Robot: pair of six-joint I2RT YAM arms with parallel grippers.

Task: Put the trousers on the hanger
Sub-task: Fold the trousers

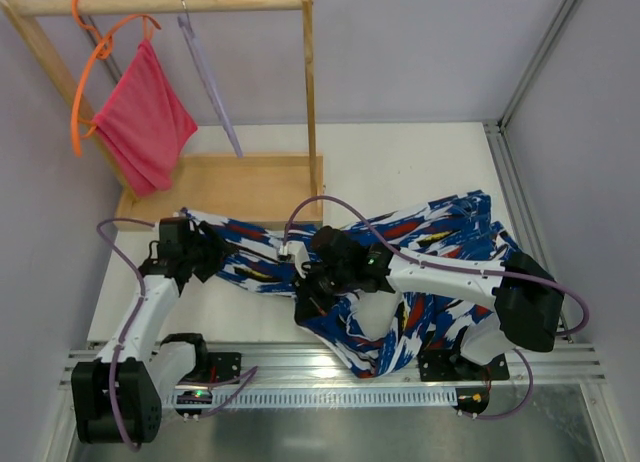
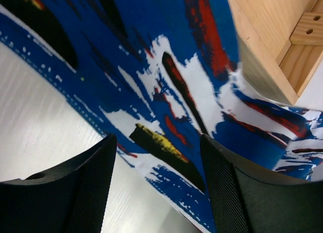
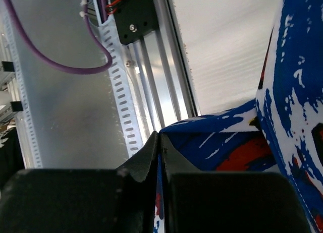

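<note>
1. White worktop [image 1: 400, 162] enclosed by pale walls, with a wooden rack [image 1: 310, 102] standing at its far left.
2. From the rack's top bar hang an orange hanger [image 1: 85, 72] carrying a pink-red cloth [image 1: 145, 122] and, to its right, the bare lavender-white hanger [image 1: 210, 82].
3. The trousers [image 1: 440, 232], printed in blue, white, red and black, lie crumpled across the worktop from the rack's base to the right side. One fold droops over the near metal rail [image 1: 300, 360].
4. The left tool [image 1: 205, 254] sits at the trousers' left end beside the rack's base. It is released, with printed cloth lying beneath it.
5. The right tool [image 3: 159, 139], at the middle near edge, is clenched on a fold of the trousers.
</note>
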